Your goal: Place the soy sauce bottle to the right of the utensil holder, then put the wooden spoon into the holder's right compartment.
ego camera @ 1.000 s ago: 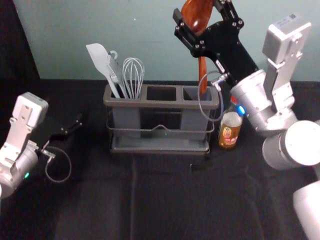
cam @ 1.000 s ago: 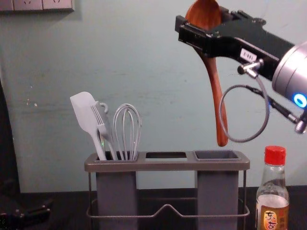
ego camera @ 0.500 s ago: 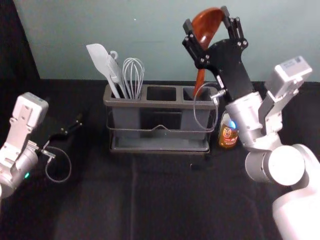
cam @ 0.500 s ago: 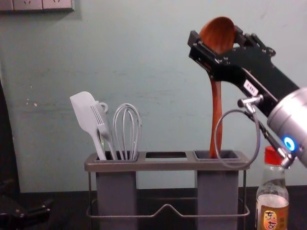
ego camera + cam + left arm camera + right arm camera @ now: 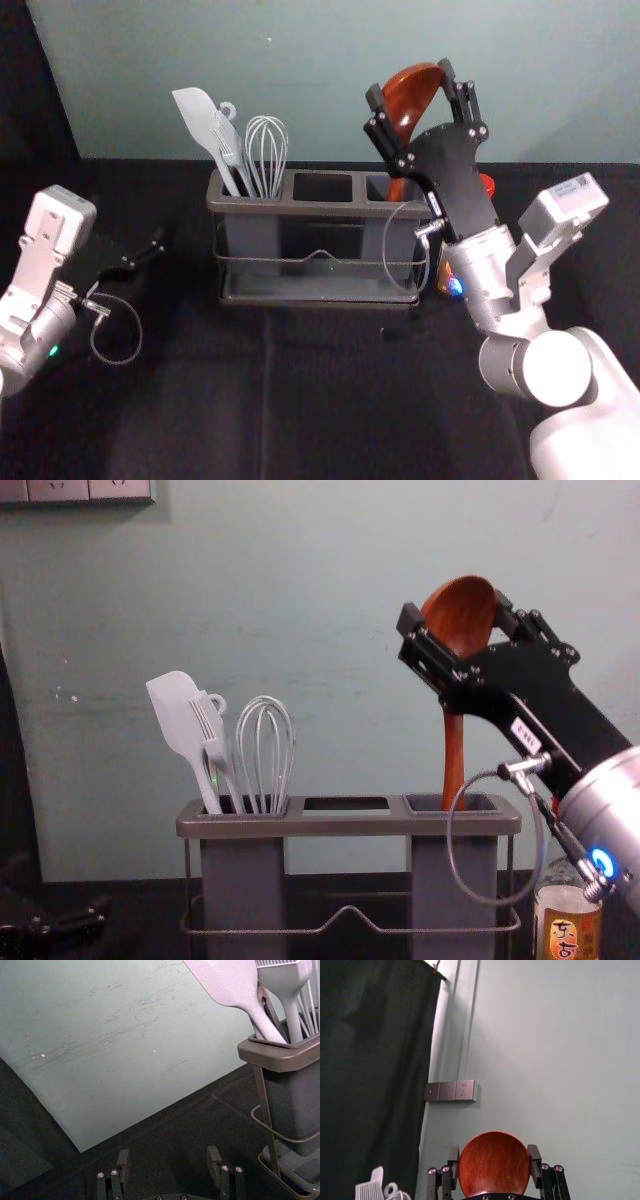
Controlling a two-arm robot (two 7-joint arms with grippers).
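Head view: we see the right tool (image 5: 411, 80) and wooden spoon (image 5: 408, 102) toward the tabletop's (image 5: 180, 400) far edge, soy sauce bottle (image 5: 446, 280) right of utensil holder (image 5: 320, 208); left tool (image 5: 145, 258) parked left. Left wrist: wide open, empty. Right wrist: part-open, gripping spoon bowl (image 5: 494, 1165). Chest: handle (image 5: 453, 760) enters right compartment (image 5: 453, 880).

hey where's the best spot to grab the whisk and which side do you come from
Probably the whisk's top, with the claw coming from above and slightly right: its wire loops rise above the left compartment, while the spatula and brush crowd its left.
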